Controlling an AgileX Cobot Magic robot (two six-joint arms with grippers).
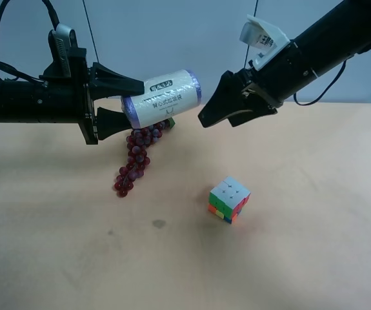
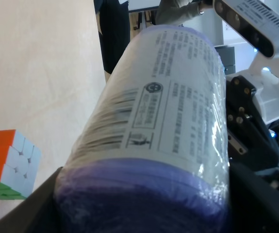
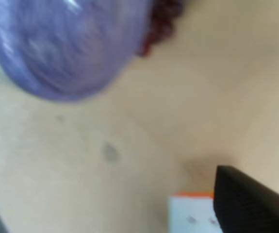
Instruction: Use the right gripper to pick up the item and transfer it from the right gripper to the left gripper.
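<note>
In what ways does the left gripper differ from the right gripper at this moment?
The left gripper is shut on the roll of garbage bags; the right gripper holds nothing and stands clear of it. The left arm carries a grey camera, the right arm a white block. The left arm lies level; the right arm slopes down. Both grippers are black and pointed.

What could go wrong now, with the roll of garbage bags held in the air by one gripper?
The left gripper holds the roll of garbage bags only by one purple end, so it could tilt or slip out. If it dropped, it would likely hit the grapes beneath and roll across the table.
</note>
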